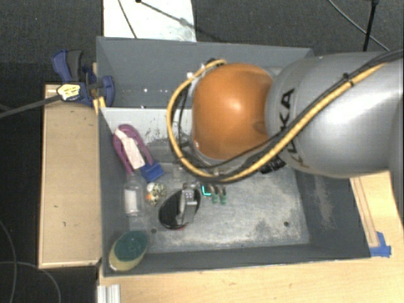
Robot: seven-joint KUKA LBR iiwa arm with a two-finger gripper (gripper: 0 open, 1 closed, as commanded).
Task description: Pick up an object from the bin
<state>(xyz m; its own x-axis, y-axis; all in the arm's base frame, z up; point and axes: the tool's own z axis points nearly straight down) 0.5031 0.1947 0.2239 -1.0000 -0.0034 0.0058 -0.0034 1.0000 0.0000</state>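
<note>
Hand [190,198] hangs over black oval thing [170,214] — lower left.

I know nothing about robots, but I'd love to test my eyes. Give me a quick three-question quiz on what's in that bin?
1. Which thing lies in the lower left corner of the bin, as the camera sees it? A) a red ball B) the round green and yellow pad C) a white cup
2. True or false: the long purple and pink thing lies on the bin's right side.
3. Fill in: the gripper hangs over the black oval thing, which lies to the ____ of the small clear bottle.

Key: 1 B; 2 false, it lies on the left; 3 right.
</note>
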